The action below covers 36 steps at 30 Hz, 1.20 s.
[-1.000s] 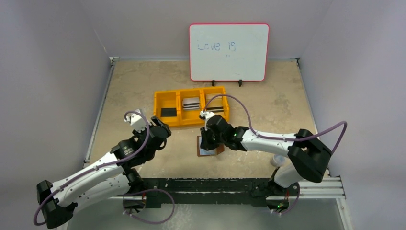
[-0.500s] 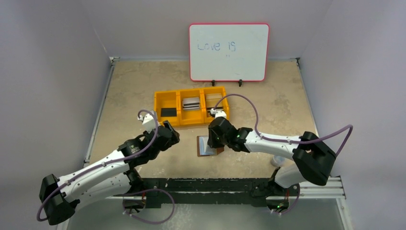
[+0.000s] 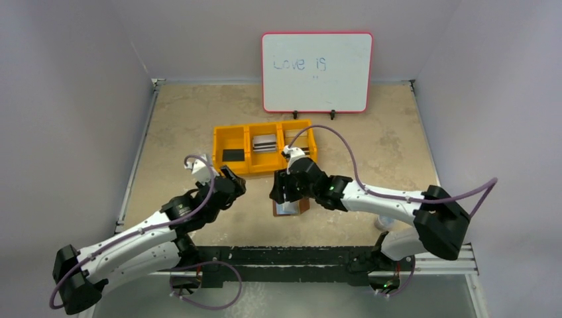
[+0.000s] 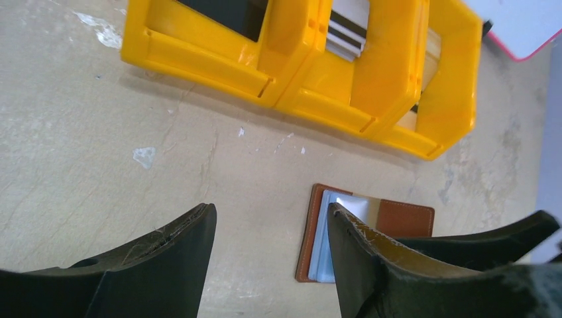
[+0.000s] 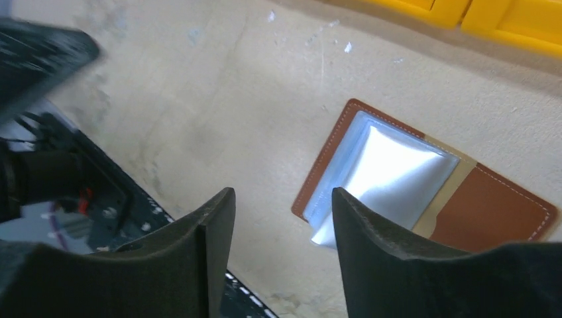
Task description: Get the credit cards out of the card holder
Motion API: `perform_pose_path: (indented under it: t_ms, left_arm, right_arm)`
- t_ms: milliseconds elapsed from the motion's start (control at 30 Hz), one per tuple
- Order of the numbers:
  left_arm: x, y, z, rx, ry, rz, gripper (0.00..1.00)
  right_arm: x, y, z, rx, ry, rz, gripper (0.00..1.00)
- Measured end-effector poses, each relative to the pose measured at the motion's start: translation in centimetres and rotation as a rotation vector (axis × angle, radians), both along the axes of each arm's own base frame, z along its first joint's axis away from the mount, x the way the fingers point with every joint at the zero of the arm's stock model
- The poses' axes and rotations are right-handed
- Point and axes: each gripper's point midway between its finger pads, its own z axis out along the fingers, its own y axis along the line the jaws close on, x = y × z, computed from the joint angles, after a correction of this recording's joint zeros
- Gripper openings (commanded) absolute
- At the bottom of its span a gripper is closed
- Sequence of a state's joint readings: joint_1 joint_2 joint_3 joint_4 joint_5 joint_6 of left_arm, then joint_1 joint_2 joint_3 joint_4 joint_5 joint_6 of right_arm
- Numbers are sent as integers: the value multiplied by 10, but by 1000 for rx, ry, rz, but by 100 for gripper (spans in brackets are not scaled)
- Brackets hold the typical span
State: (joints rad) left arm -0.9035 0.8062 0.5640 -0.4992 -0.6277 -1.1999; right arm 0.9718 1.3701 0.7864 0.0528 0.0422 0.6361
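Observation:
The brown card holder [image 3: 299, 207] lies open on the table with its pale clear sleeves [image 5: 391, 173] fanned up. It also shows in the left wrist view [image 4: 403, 218]. My right gripper [image 3: 278, 191] is open and empty, hovering over the holder's left edge; in its own view [image 5: 283, 193] the sleeves run from between the fingers to behind the right finger. My left gripper [image 3: 233, 179] is open and empty, left of the holder and apart from it [image 4: 270, 212]. A black card [image 3: 233, 155], a striped grey-white card [image 3: 264, 143] and a beige card [image 3: 298, 142] lie in the yellow bin.
The yellow three-compartment bin [image 3: 265, 165] stands just behind the holder and shows in the left wrist view [image 4: 291, 66]. A whiteboard [image 3: 317, 71] stands at the back. A small pale object [image 3: 384, 222] sits by the right arm's base. The black rail [image 3: 291, 255] runs along the near edge.
My left gripper has moved right, toward the holder. My right gripper swung a little right and back, then came left over the holder's left part. The holder has stayed in place.

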Motion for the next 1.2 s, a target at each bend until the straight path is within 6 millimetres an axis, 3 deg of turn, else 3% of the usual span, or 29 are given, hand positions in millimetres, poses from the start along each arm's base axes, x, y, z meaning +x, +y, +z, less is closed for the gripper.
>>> perform_pose_path:
  t_ms: [233,500,667,733,1033,1200]
  left_arm:
    - [-7,27,5,-51,-62,83,63]
    - [-9,39,0,-15,-56,117,63]
    - [-10,39,-2,-7,-48,119,63]
    - [-10,39,-3,-5,-47,119,63]
    - [-10,40,-3,-1,-44,119,63]
    - [-10,40,-4,-1,-43,118,63]
  right_arm:
    - [-4,-5,-44,-205,33,19,69]
    - [5,-12,-64,-426,2,-5,69]
    - [-2,-25,-81,-520,27,-16,66]
    - [-4,-26,-81,-518,36,-21,64]
    - [-8,-22,-80,-455,44,-34,33]
    - [-10,-17,-78,-405,47,-34,37]
